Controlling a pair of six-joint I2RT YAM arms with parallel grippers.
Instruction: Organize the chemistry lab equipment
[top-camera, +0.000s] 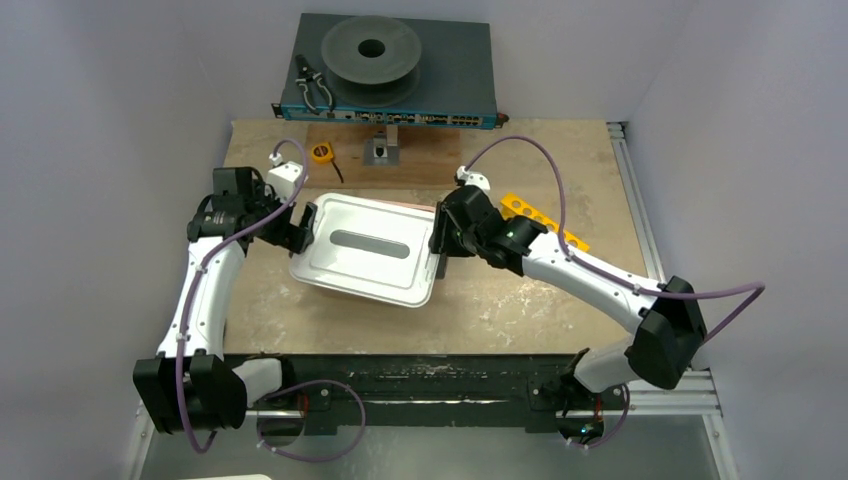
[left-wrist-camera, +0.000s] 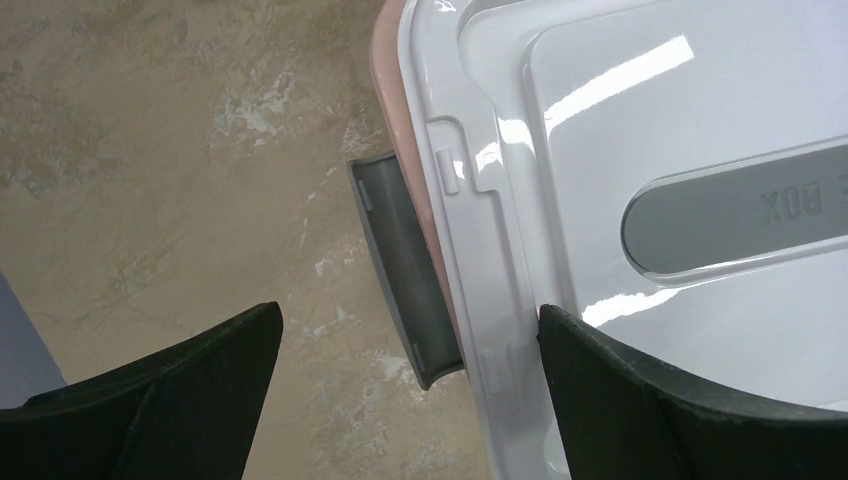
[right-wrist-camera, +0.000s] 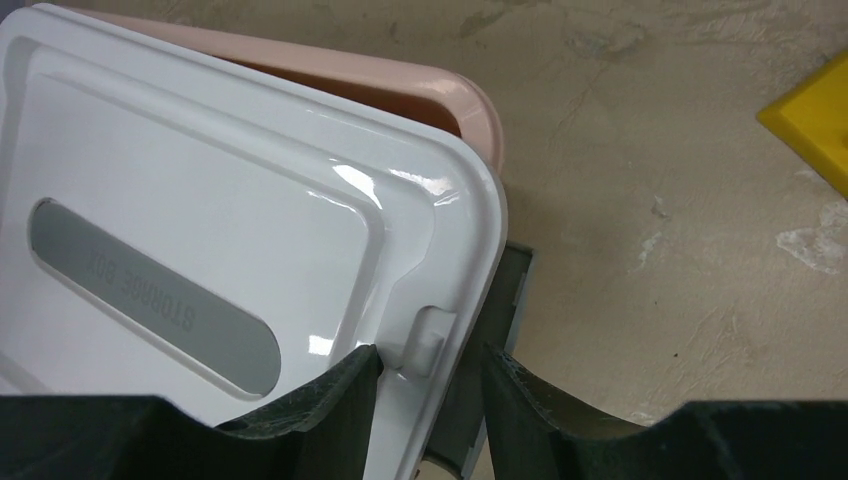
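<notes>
A white lid (top-camera: 370, 250) lies skewed on a pink storage box (right-wrist-camera: 400, 75) in the middle of the table. My left gripper (top-camera: 300, 232) is open at the lid's left end. It straddles the grey latch (left-wrist-camera: 400, 260), with one finger against the lid (left-wrist-camera: 650, 100) and the other over bare table. My right gripper (top-camera: 438, 240) is part open around the lid's right rim and grey latch (right-wrist-camera: 505, 310). The yellow holed rack (top-camera: 540, 218) lies on the table right of the box and also shows in the right wrist view (right-wrist-camera: 815, 110). Bottle, tubes, sticks, dish and glass are hidden.
A dark equipment unit with a grey spool (top-camera: 370, 50) and black pliers (top-camera: 315, 88) stands at the back. A small yellow tape measure (top-camera: 321, 153) and a small grey fixture (top-camera: 383, 150) sit on the wooden board behind the box.
</notes>
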